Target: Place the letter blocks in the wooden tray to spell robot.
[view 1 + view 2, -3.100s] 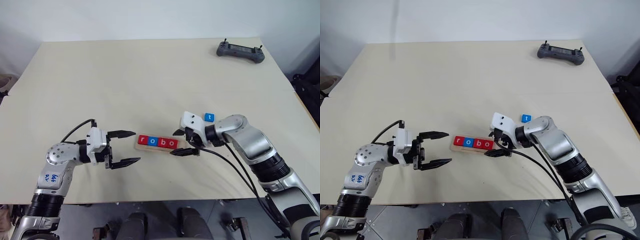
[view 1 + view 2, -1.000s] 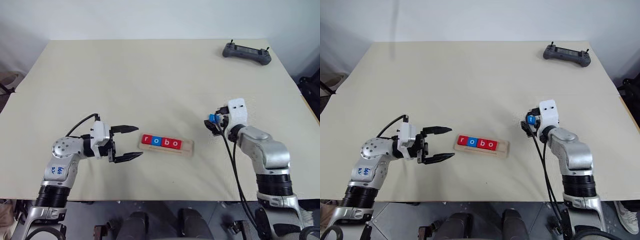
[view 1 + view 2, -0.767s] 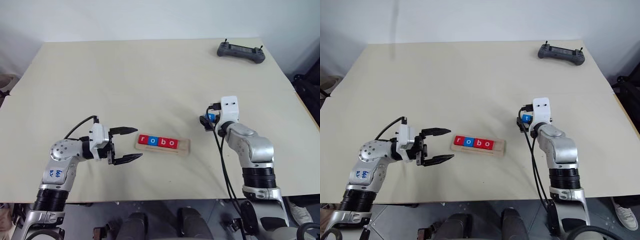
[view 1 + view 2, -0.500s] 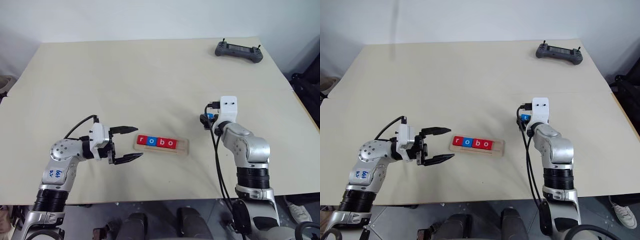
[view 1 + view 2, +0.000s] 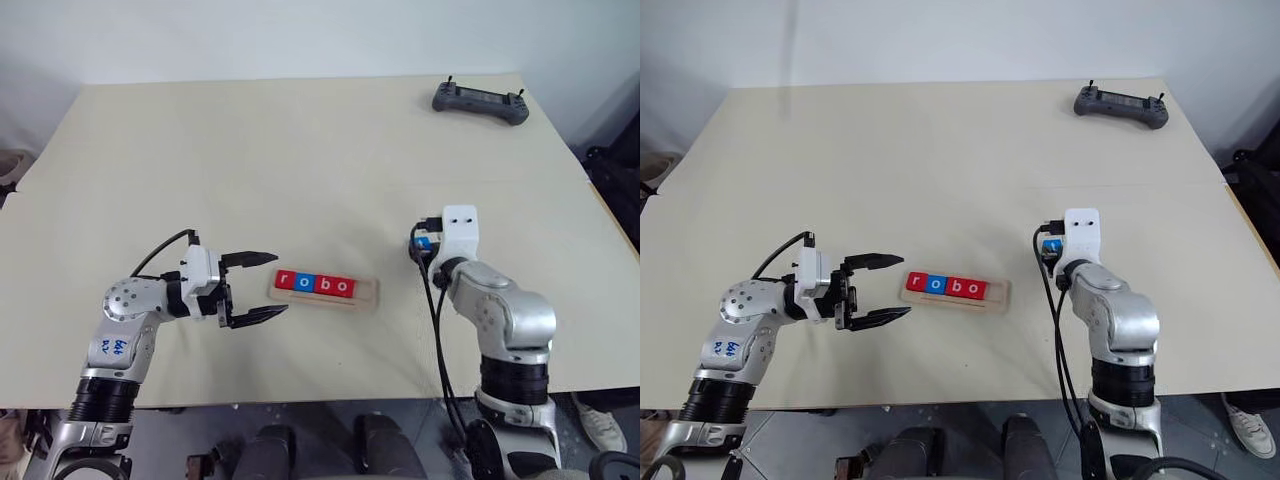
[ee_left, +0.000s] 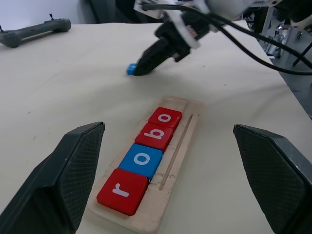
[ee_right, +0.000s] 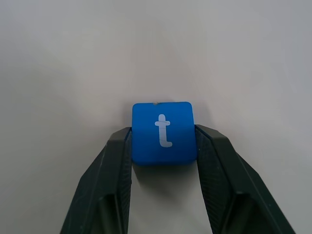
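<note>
The wooden tray (image 5: 371, 293) lies on the table with four letter blocks in its groove: red r (image 5: 287, 281), blue o (image 5: 307, 283), red b (image 5: 326, 285) and red o (image 5: 345, 287). The tray's right end is bare. A blue t block (image 7: 163, 131) rests on the table to the right of the tray. My right gripper (image 5: 419, 244) is shut on it, with one finger pressed against each side. My left gripper (image 5: 278, 285) is open and level, just left of the tray's r end, holding nothing.
A grey controller (image 5: 480, 100) lies at the table's far right corner. The right arm's black cables (image 5: 437, 330) trail over the table toward its near edge. Bare tabletop stretches behind the tray.
The right fingers have closed onto the sides of the blue t block, and that hand has reached away from me and to the right. The left arm has kept still.
</note>
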You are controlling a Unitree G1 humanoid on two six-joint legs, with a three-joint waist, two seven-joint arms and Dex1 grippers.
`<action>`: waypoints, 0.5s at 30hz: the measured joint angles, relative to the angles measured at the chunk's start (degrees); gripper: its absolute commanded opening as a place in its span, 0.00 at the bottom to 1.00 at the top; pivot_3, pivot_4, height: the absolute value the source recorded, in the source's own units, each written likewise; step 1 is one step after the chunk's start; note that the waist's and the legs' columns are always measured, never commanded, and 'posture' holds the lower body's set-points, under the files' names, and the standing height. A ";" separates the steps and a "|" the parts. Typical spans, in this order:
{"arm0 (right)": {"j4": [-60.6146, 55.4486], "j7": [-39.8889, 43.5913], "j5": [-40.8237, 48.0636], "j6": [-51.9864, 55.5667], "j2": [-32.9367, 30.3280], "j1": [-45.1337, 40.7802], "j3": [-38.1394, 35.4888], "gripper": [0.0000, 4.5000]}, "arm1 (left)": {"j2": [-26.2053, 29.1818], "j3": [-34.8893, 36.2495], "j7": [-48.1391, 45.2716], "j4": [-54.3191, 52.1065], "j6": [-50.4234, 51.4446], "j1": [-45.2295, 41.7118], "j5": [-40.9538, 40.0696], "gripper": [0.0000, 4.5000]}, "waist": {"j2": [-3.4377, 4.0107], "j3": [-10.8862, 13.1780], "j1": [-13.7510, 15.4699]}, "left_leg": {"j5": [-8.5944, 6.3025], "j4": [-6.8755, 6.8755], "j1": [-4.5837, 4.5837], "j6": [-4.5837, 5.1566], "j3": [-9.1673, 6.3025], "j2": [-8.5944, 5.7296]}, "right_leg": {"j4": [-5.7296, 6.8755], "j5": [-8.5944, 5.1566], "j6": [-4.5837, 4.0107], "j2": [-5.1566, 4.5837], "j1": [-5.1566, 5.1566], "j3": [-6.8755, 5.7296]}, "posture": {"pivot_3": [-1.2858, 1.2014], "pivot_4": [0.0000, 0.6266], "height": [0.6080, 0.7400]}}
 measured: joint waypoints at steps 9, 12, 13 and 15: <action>-23.74 0.59 1.12 13.62 2.03 15.10 -3.24 0.32 | -1.02 1.74 0.68 -1.72 0.30 -2.25 -2.13 1.00 | -0.01 -0.04 -0.18 | 0.02 -0.05 0.00 0.01 0.01 0.06 | -0.01 0.00 0.00 0.04 -0.03 0.09 | 0.52 0.24 1.00; -26.09 0.10 0.73 14.57 3.75 16.73 -3.18 0.32 | -0.18 1.78 0.11 -1.64 1.23 -1.52 -2.17 1.00 | -0.03 -0.05 -0.13 | 0.02 -0.06 0.01 0.01 0.01 0.05 | 0.00 -0.01 -0.01 0.05 -0.03 0.08 | 0.52 0.24 1.00; -26.37 -0.13 0.42 14.69 4.49 16.87 -3.19 0.40 | 0.01 1.81 -0.21 -1.57 1.69 -1.37 -2.19 1.00 | -0.05 -0.06 -0.08 | 0.02 -0.06 0.01 0.01 0.00 0.02 | 0.00 -0.01 -0.01 0.06 -0.03 0.08 | 0.52 0.24 1.00; -26.39 -0.18 0.27 14.75 5.21 16.97 -3.07 0.54 | 0.32 1.82 -0.63 -1.42 2.40 -1.26 -2.20 1.00 | -0.09 -0.08 -0.08 | 0.02 -0.05 0.01 0.01 0.00 0.01 | 0.00 -0.01 -0.01 0.05 -0.02 0.08 | 0.52 0.24 1.00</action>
